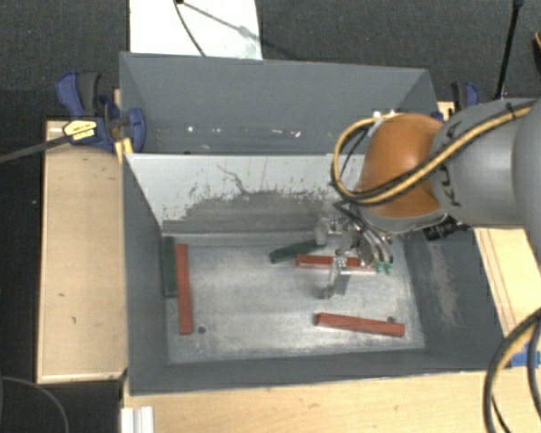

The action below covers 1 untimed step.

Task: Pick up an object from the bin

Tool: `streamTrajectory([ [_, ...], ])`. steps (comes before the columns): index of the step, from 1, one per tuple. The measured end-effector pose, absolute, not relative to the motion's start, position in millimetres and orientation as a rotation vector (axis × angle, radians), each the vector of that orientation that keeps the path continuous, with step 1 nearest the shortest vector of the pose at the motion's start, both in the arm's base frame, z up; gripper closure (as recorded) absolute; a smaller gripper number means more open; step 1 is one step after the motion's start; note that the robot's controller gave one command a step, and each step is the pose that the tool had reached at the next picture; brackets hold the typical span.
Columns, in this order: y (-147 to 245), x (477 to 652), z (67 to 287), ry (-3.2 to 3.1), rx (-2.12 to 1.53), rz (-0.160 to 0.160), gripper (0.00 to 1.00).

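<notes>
My gripper (344, 262) is low in the right middle of the bin, under the orange wrist cover. A short red stick (314, 262) lies flat right at the gripper, its right end hidden beneath it. A dark green stick (291, 253) lies slanted just left of that, touching or nearly touching the red one. Another red stick (360, 325) rests on the floor below the gripper, near the bin's front right.
Along the left wall a long red stick (185, 289) lies lengthwise beside a dark green stick (169, 267). The arm with its looped cables covers the bin's right rear corner.
</notes>
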State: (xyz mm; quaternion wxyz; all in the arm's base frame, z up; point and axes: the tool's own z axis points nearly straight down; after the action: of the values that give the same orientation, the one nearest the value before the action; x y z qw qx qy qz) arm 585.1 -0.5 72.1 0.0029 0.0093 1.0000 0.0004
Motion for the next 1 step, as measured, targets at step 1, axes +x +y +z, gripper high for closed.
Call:
streamTrajectory([
  [1,0.5,586.1,74.3,3.133,0.029,0.003,1.00],
])
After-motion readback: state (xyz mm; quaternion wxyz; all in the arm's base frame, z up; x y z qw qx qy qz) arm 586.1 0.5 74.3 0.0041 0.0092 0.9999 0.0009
